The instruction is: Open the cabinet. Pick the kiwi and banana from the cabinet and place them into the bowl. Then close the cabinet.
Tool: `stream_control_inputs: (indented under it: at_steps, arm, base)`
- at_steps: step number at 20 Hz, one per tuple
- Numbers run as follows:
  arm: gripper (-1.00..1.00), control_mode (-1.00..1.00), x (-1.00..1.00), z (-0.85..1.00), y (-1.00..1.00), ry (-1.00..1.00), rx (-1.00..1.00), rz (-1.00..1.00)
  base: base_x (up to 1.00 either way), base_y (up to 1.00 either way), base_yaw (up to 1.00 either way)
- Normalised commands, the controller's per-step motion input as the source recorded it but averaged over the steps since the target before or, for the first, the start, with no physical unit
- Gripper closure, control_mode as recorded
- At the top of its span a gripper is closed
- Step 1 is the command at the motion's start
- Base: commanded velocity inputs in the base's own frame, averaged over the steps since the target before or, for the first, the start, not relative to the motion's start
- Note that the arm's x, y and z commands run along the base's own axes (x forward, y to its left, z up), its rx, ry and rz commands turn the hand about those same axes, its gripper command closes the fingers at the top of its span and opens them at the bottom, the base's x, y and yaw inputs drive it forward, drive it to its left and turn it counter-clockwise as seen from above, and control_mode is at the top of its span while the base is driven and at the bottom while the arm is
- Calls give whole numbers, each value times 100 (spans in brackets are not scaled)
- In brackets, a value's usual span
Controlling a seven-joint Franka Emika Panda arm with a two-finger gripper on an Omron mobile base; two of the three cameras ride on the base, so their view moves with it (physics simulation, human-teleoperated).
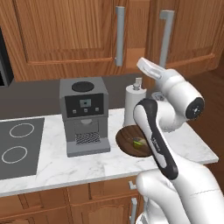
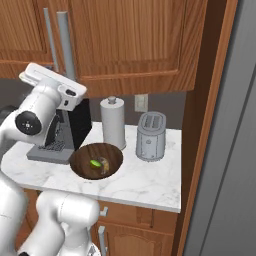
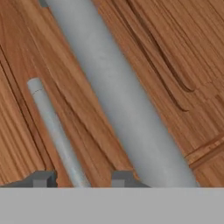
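1. Reaching up, the white arm holds its hand against the front of the cabinet (image 1: 65, 35), at the right door's long grey bar handle (image 1: 165, 37).
2. The right panelled door stands partly open, the left one is shut; the left door's handle (image 1: 119, 35) stands just beside the right one, the door seam between them.
3. In the hand view the fingers (image 3: 78, 178) show as two small grey tips at the bottom edge. The thin handle (image 3: 54, 131) runs down between them; the thick handle (image 3: 118, 96) passes just to the right of the right tip.
4. Cannot tell whether the fingers are clamped on that bar or merely straddling it; the tips stand a little apart and contact is not visible.
5. The bowl (image 2: 82, 167), dark wood grain, sits on the marble surface (image 2: 150, 180) below the cabinet, between the coffee machine (image 1: 84, 116) and the paper towel roll (image 2: 113, 129).
6. The kiwi (image 2: 94, 163), small and yellow-green, lies inside the bowl near its middle.
7. The banana (image 2: 105, 165) lies in the bowl too, touching or just beside the kiwi on its right in the right base view; its outline is too small to read well.
8. A grey toaster (image 2: 150, 136) stands on the surface to the right of the towel roll.
9. An induction hob (image 1: 17, 146) is set into the surface left of the coffee machine.
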Motion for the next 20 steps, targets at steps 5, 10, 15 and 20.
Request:
stream_control_inputs:
  at_steps: [5,10,15,20]
  arm:
    - [-100,-100,100,-37,-22,16,9,0]
    - [-100,-100,100,-45,-19,17,12,0]
    - [-100,-100,100,-53,-20,18,13,1]
    - [-100,-100,100,-56,-32,15,18,7]
  base:
    - [0,0,0]
    - [0,0,0]
    - [0,0,0]
    - [0,0,0]
